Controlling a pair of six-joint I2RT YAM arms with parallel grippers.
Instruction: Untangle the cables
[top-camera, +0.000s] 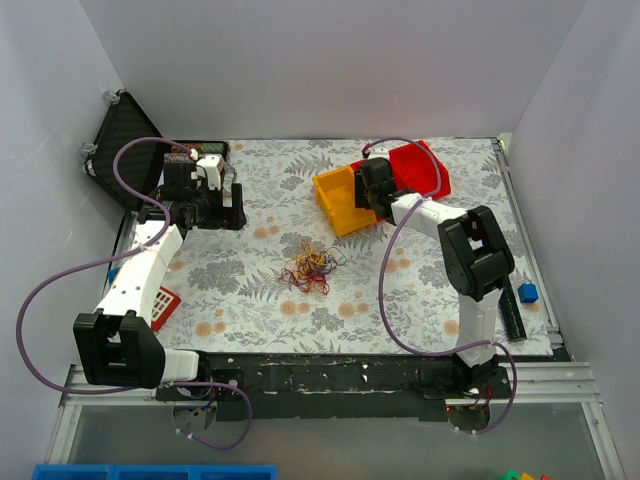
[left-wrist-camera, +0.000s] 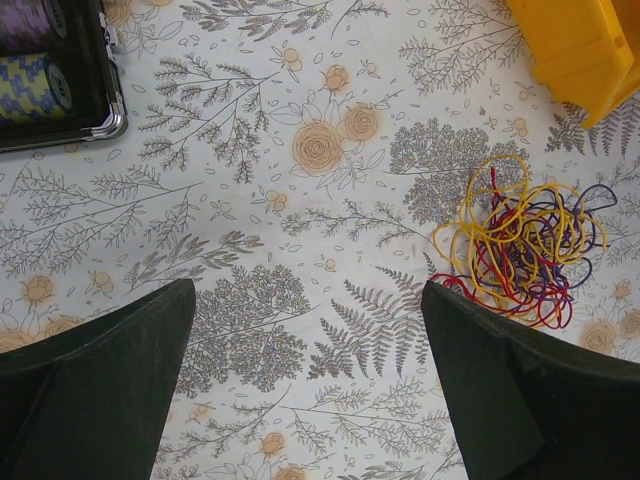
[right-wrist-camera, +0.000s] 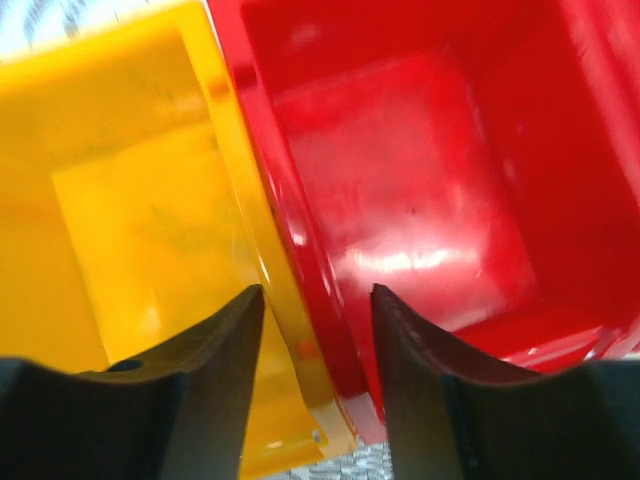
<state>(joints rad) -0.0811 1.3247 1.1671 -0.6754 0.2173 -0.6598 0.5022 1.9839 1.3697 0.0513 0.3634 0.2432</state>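
Meanwhile, your left gripper (left-wrist-camera: 308, 290) hung wide open above the floral table (left-wrist-camera: 250, 210), with the cables (left-wrist-camera: 520, 250) tangled just to its right. Your right gripper (right-wrist-camera: 315, 295) straddled the adjoining walls of the yellow bin (right-wrist-camera: 130, 220) and red bin (right-wrist-camera: 420, 180); whether it pinched them, I couldn't tell.

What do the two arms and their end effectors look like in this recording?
Both the left arm and right arm have white links and boxy black joints, each trailed by a looping mauve cable. The left end effector and right end effector each carry two dark, wedge-shaped fingers.
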